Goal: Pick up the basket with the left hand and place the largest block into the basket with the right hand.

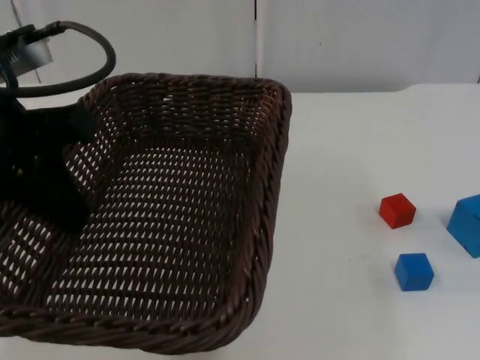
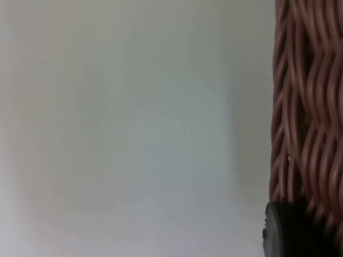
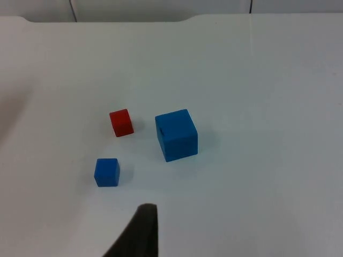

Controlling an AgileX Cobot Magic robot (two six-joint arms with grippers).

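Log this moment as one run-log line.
left hand: on basket wall, basket lifted | right hand: above blocks | large blue block: on table, untouched

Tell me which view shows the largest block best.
The right wrist view: the large blue block appears whole, beside the red block and small blue block. The top view cuts it off at the picture edge.

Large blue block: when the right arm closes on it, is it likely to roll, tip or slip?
The large blue block is a cube with flat faces resting flat on the table, so it probably won't roll or tip. It looks rigid. Its smooth sides might slip under an off-centre grip. The red block stands close beside it.
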